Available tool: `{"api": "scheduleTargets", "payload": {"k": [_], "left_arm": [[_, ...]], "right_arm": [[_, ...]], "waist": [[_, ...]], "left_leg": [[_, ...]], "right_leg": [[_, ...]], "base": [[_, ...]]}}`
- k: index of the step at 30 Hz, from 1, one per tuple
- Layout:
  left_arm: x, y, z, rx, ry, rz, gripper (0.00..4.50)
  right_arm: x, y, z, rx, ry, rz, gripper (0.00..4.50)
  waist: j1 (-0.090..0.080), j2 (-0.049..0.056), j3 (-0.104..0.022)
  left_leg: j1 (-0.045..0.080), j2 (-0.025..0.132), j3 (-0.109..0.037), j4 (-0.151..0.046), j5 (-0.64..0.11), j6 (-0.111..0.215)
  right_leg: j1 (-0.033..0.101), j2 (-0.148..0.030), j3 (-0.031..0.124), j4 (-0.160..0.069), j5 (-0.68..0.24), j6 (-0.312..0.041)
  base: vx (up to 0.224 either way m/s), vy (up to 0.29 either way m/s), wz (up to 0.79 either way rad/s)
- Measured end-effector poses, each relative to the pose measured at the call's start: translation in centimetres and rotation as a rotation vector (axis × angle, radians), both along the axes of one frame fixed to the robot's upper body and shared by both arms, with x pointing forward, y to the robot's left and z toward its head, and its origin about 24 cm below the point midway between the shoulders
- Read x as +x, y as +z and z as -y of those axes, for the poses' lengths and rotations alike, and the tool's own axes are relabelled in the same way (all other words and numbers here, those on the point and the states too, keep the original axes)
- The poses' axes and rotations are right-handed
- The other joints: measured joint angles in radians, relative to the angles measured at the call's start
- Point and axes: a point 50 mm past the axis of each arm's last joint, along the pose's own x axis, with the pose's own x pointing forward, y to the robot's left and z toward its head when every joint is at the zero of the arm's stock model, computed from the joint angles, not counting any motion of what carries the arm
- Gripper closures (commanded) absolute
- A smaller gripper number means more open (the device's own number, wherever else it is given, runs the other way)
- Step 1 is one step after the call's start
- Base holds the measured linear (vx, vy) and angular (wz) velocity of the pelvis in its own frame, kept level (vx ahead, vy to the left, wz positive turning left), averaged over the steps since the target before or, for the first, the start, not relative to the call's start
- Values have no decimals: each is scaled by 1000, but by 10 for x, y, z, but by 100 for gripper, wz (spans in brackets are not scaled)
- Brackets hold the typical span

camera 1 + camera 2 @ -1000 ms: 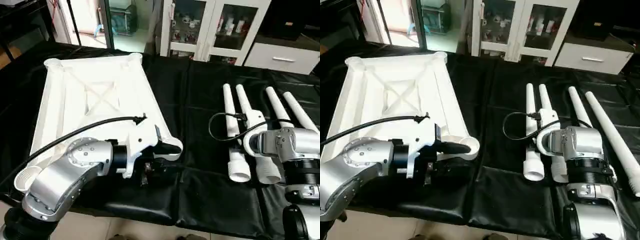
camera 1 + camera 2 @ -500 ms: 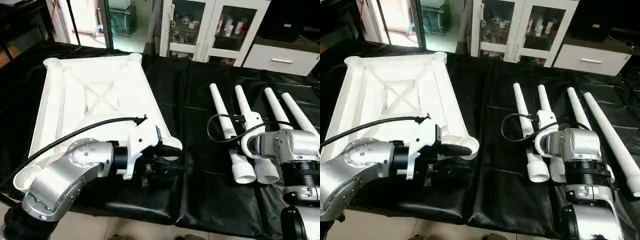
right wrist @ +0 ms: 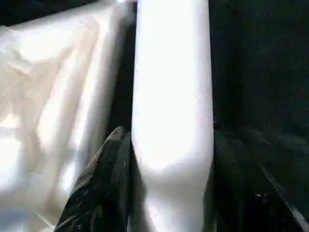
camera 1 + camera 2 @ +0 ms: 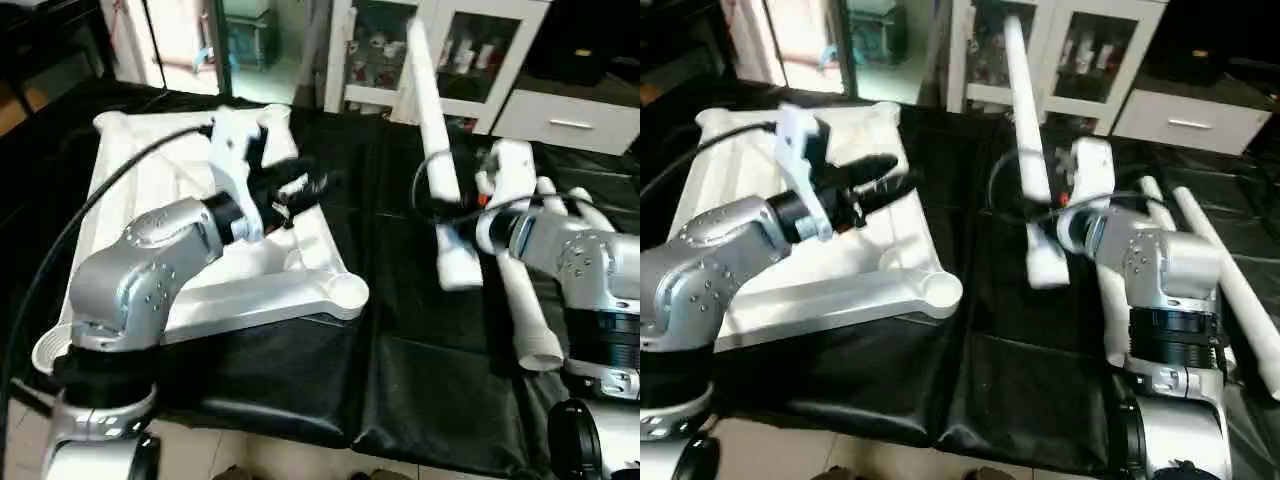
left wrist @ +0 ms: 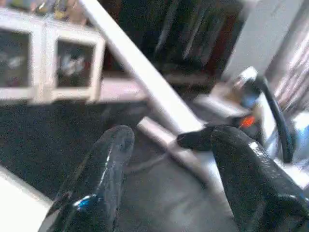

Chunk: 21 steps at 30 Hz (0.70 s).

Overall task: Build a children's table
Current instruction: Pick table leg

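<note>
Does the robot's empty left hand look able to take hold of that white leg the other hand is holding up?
Probably yes. The left hand is open, pointing toward the raised leg, with nothing between them.

light: even indoor, doorway glow | blur: arms, wrist views | glare: white leg (image 3: 171,96)

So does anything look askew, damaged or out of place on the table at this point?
Nothing damaged or spilled. The tabletop lies underside up on the black sheet. One leg is off the sheet, tilted steeply, in the right gripper. The left gripper hovers open above the top.
</note>
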Motion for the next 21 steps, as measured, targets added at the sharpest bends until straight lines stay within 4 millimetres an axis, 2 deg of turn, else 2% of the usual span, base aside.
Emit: {"api": "scheduleTargets", "payload": {"k": [3,6,10,12,16,21], "left_arm": [[-3,15,15,-70,-75,5,107],[-5,25,26,-137,-127,-10,69],[-8,41,32,-234,-172,-20,47],[-10,42,33,-254,-186,-29,17],[-10,44,32,-296,-184,-55,0],[-7,49,31,-324,-152,-83,0]], "right_arm": [[-8,27,-13,-34,114,204,269],[-17,41,-21,-43,197,310,269],[-29,30,-25,-6,305,299,269],[-34,22,-25,-29,350,292,269],[-40,19,-26,-88,376,332,269],[-45,18,-26,-158,381,393,269]], "waist": [[13,-2,0],[24,-5,-1],[28,-9,-1],[26,-9,-1],[25,-16,1],[24,-26,-4]], "left_leg": [[0,0,0,0,2,5],[1,0,1,0,1,3],[1,0,1,2,1,2],[1,0,1,4,1,3],[0,1,1,5,2,2],[0,2,0,5,2,2]], "right_leg": [[0,0,0,0,0,0],[1,0,0,0,0,0],[4,-1,-1,-1,1,-1],[4,-1,-1,-1,1,0],[4,-1,-1,-1,0,5],[4,-1,-2,-2,-1,7]], "base": [[0,0,0],[0,0,0],[0,0,0],[0,0,0],[0,0,0],[0,0,0]]}}
